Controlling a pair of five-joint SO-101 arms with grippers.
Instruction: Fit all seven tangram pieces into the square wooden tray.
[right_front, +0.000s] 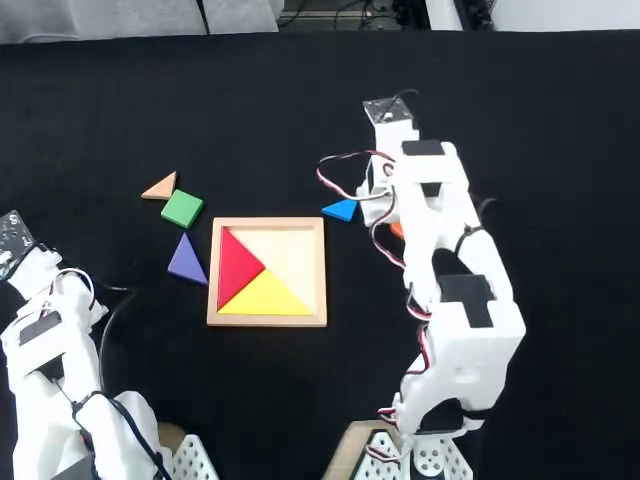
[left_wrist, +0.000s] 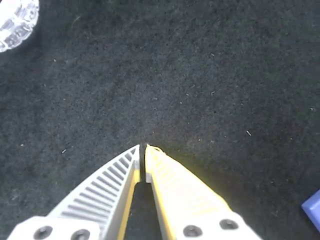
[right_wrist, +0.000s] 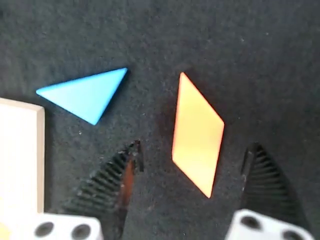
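The square wooden tray (right_front: 318, 272) lies mid-table and holds a red triangle (right_front: 238, 262) and a yellow triangle (right_front: 265, 296). My right gripper (right_wrist: 194, 152) is open and hangs low over an orange parallelogram (right_wrist: 197, 134), which lies on the cloth between its fingers. A blue triangle (right_wrist: 85, 92) lies beside it, close to the tray corner (right_wrist: 20, 150). Left of the tray lie a tan triangle (right_front: 160, 187), a green square (right_front: 182, 208) and a purple triangle (right_front: 186, 258). My left gripper (left_wrist: 142, 148) is shut and empty over bare cloth.
The right arm (right_front: 440, 230) stands over the orange piece (right_front: 396, 229), just right of the tray. The left arm (right_front: 50, 340) sits at the front left corner. The purple piece's corner (left_wrist: 312, 205) shows at the left wrist view's edge. Black cloth covers the table.
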